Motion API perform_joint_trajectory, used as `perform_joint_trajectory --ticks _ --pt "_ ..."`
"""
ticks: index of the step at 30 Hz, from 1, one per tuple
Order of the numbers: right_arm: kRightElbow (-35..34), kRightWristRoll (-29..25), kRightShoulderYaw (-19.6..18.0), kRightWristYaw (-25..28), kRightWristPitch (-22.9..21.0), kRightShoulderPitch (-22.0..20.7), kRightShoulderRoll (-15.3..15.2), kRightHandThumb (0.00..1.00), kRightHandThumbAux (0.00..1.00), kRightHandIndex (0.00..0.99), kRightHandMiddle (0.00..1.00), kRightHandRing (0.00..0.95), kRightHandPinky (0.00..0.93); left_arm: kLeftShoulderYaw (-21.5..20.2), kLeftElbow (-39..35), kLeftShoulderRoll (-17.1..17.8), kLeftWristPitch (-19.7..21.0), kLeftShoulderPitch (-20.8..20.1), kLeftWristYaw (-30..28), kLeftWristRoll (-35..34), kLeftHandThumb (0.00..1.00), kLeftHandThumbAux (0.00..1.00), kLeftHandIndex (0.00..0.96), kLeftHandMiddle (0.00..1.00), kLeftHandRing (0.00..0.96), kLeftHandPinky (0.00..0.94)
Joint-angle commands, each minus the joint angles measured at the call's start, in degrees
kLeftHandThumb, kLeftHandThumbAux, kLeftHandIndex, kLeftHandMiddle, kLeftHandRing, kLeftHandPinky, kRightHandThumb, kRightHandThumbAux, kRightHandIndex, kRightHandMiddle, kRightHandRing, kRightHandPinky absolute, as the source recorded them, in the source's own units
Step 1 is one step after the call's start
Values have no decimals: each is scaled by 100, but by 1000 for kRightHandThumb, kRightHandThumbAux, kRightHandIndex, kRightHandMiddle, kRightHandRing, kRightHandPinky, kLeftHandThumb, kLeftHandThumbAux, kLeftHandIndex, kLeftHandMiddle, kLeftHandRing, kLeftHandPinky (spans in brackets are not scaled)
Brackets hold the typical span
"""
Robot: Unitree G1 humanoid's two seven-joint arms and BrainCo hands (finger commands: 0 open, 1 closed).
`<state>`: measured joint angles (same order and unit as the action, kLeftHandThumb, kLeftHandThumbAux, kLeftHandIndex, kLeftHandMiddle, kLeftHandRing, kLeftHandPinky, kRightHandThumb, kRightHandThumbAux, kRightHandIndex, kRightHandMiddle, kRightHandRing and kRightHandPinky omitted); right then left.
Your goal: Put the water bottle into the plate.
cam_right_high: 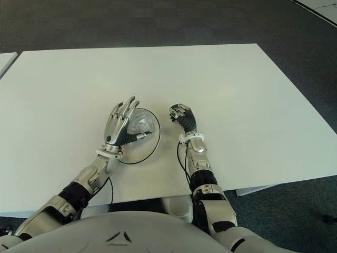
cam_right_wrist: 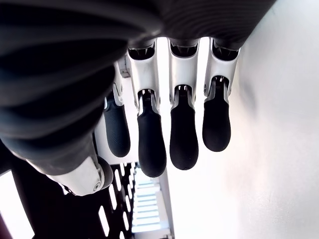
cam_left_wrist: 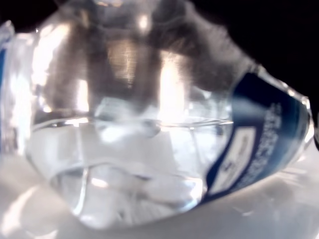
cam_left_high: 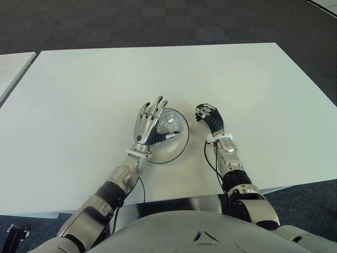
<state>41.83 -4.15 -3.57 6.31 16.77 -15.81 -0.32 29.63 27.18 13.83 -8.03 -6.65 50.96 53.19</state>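
Note:
A clear water bottle [cam_left_high: 168,125] with a blue label lies on its side in the white plate [cam_left_high: 181,145] near the table's front edge. My left hand [cam_left_high: 151,120] stands over the plate's left part with its fingers stretched out and apart, right beside the bottle and not closed round it. The left wrist view is filled by the bottle [cam_left_wrist: 149,149] lying on the white surface. My right hand [cam_left_high: 206,113] shows just right of the plate, its fingers [cam_right_wrist: 183,134] curled with nothing in them.
The white table [cam_left_high: 105,79] stretches far to the back and to both sides. A second white table edge [cam_left_high: 13,66] shows at the far left. Dark carpet lies beyond the table.

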Motion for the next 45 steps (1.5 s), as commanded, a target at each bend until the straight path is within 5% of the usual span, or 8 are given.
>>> perform_joint_trajectory --ticks 1,25,45 --pt "388 37 -3 -40 -393 393 18 703 731 432 623 621 589 13 223 -13 -4 155 10 -63 0 358 0 0 0 0" --pt "364 24 4 -10 -375 430 45 704 731 432 615 611 579 -26 30 -10 313 262 56 14 0 395 0 0 0 0" --pt "338 31 33 10 -325 446 61 703 730 432 630 623 609 -220 -284 71 -106 389 473 -189 0 467 0 0 0 0"
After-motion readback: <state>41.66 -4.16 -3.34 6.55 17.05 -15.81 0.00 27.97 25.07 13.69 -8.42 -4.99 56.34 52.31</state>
